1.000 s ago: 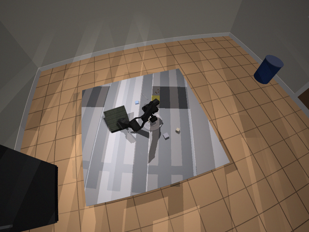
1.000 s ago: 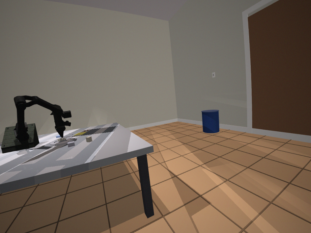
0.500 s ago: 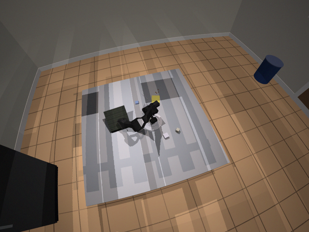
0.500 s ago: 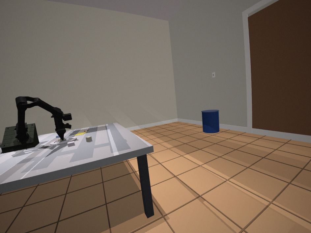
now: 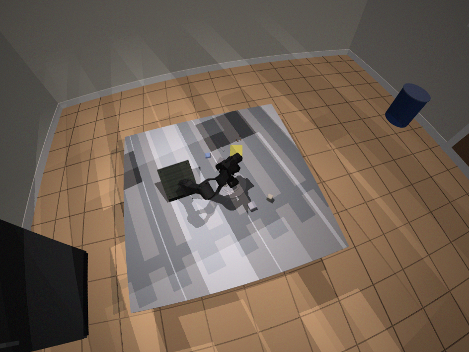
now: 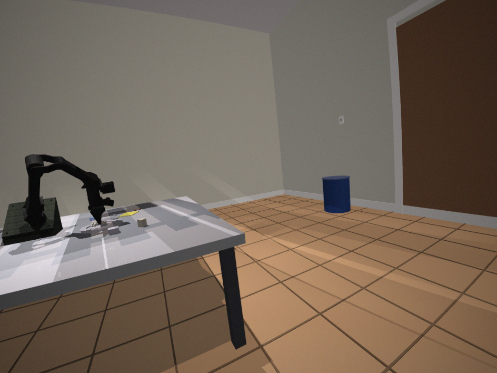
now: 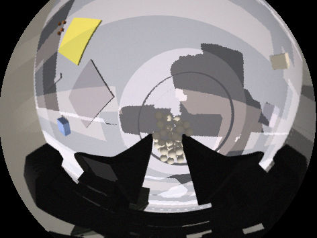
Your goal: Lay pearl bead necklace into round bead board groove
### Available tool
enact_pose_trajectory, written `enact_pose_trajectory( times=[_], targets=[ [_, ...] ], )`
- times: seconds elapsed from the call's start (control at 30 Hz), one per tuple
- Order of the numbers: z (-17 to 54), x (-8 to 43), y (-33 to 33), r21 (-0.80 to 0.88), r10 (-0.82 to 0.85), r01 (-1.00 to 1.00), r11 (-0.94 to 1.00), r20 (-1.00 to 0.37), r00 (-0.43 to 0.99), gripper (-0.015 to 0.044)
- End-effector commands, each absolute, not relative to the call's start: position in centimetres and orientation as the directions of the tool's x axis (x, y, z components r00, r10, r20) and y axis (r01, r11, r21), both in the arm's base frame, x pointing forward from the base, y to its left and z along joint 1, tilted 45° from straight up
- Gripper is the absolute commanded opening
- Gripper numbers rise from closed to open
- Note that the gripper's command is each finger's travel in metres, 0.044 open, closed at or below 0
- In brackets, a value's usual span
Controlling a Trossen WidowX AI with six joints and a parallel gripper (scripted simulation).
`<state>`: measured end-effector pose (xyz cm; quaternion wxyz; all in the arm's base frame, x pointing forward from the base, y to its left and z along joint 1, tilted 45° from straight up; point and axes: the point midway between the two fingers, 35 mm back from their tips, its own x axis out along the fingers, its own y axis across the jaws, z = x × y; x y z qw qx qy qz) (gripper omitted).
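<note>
The round bead board point(image 5: 238, 189) point(image 7: 134, 85) is a pale disc with a thin dark ring groove point(image 7: 232, 114). The pearl necklace point(image 7: 171, 153) is a bunched heap of cream beads over the board's middle and the near part of the ring, not spread around the groove. My gripper point(image 5: 229, 184) point(image 6: 99, 222) point(image 7: 168, 137) points down low over the board. Its fingers are partly closed on the bunch, with beads filling the gap between them and some bulging beyond the tips. The arm hides most of the beads in the top view. Whether the lowest beads touch the board cannot be told.
A yellow square point(image 5: 236, 149) point(image 7: 80, 38), a pale square point(image 7: 88, 95), a blue block point(image 5: 207, 155) point(image 7: 63, 126) and small brown beads point(image 7: 62, 29) lie on one side. A beige block point(image 5: 269, 197) point(image 6: 142, 222) point(image 7: 280, 62) and a pale block point(image 5: 252, 206) point(image 6: 114, 229) stand on the other.
</note>
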<state>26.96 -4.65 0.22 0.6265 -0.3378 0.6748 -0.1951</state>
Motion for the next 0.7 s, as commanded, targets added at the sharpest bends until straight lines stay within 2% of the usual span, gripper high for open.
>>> enact_pose_trajectory(
  times=[0.0,0.33,0.67],
  targets=[
    [0.26,26.98,-4.63,-0.687,-0.700,-0.210,0.696,-0.714,0.014,0.0065],
    [0.26,26.98,-4.63,-0.687,-0.700,-0.210,0.696,-0.714,0.014,0.0000],
    [0.26,26.98,-4.63,-0.687,-0.700,-0.210,0.696,-0.714,0.014,0.0000]
  ],
)
